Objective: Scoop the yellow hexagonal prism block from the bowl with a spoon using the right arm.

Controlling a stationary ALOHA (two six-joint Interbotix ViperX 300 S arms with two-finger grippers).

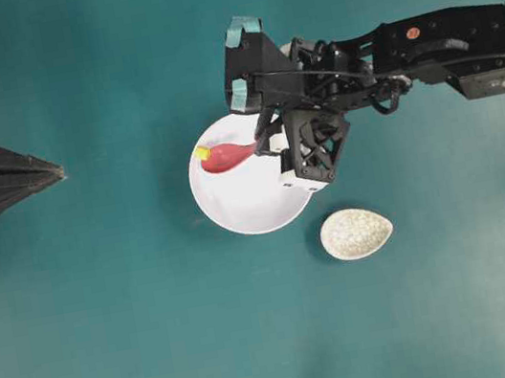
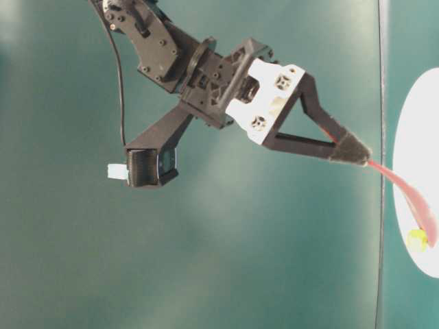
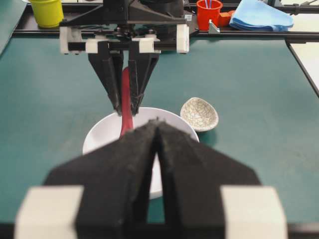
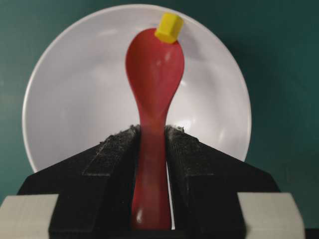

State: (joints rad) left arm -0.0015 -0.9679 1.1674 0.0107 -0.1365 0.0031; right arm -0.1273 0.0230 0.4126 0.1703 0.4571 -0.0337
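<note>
From overhead, the right arm (image 1: 423, 49) reached in from the right edge over the white bowl (image 1: 245, 205), its gripper tips in view there. The right wrist view showed the grip more closely: the right gripper (image 4: 152, 144) was clamped on the handle of the pink-red spoon (image 4: 153, 74), one padded finger on each side, the scoop stretched out over the bowl's interior. The yellow hexagonal prism block (image 4: 168, 27) sat at the very tip of the scoop, touching its front edge, close to the bowl's far wall; whether it rested on the spoon or just against it could not be told. Overhead the block (image 1: 201, 153) lay at the bowl's upper left rim area. The table-level view gave the side profile: the spoon (image 2: 405, 192) slanted out from the gripper tip toward the bowl. The left wrist view and the overhead view showed the left gripper (image 3: 157, 132) with its two fingers pressed together on nothing, parked well away at the table's left side. A small speckled oval dish (image 1: 356, 233) stood just beside the bowl on the green table (image 1: 114, 348)
</note>
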